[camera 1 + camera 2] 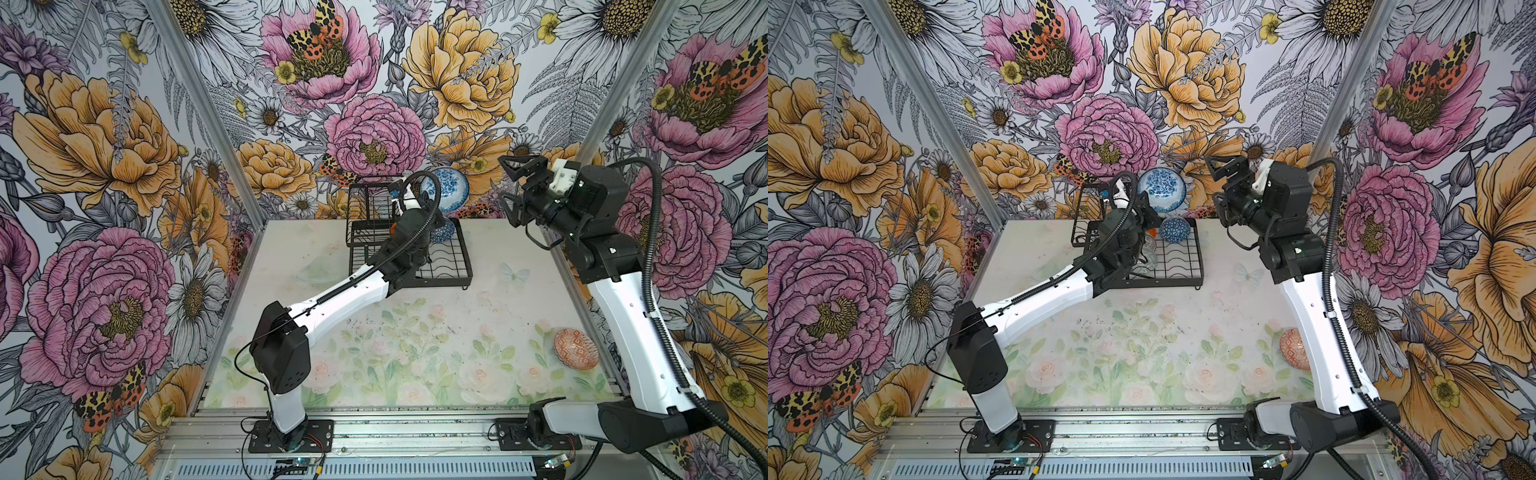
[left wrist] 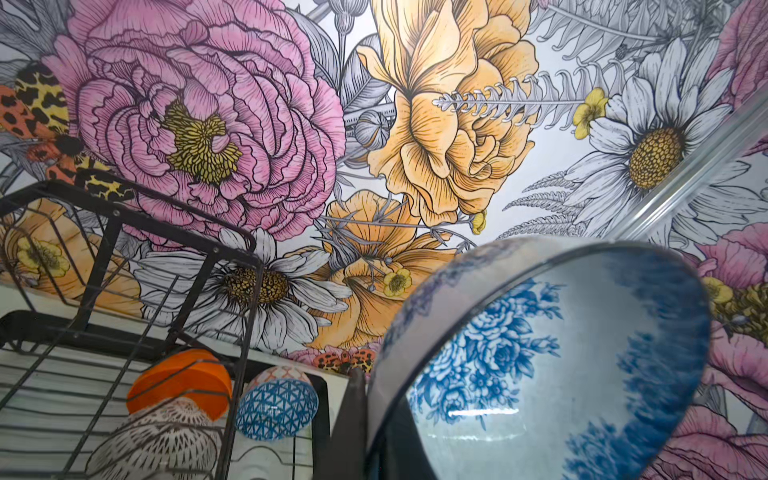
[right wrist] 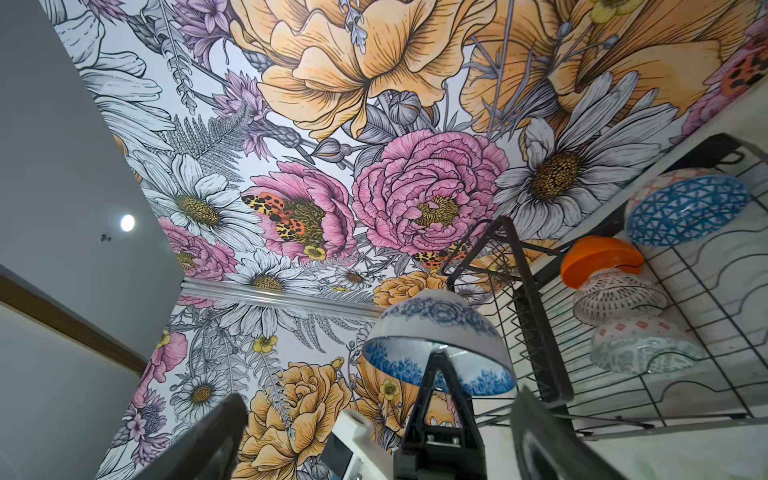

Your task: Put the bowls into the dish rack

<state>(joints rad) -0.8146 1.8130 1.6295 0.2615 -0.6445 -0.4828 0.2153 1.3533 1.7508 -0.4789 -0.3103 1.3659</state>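
Observation:
My left gripper (image 1: 424, 200) (image 2: 374, 415) is shut on the rim of the blue-white floral bowl (image 1: 445, 189) (image 1: 1162, 188) (image 2: 540, 353), which it holds tilted above the back of the black wire dish rack (image 1: 455, 266) (image 1: 1185, 266). In the rack stand a blue geometric bowl (image 1: 1174, 230) (image 2: 276, 409), an orange bowl (image 2: 178, 382), a white lattice bowl (image 3: 619, 295) and a grey-green bowl (image 3: 644, 345). A red-orange patterned bowl (image 1: 575, 349) lies on the table near the right arm's base. My right gripper (image 1: 507, 183) (image 3: 374, 436) hangs open and empty, high to the right of the rack.
The rack's raised wire tier (image 1: 370, 203) stands at its left back, close to the held bowl. Flowered walls close in the back and both sides. An aluminium rail (image 1: 374, 432) runs along the front edge.

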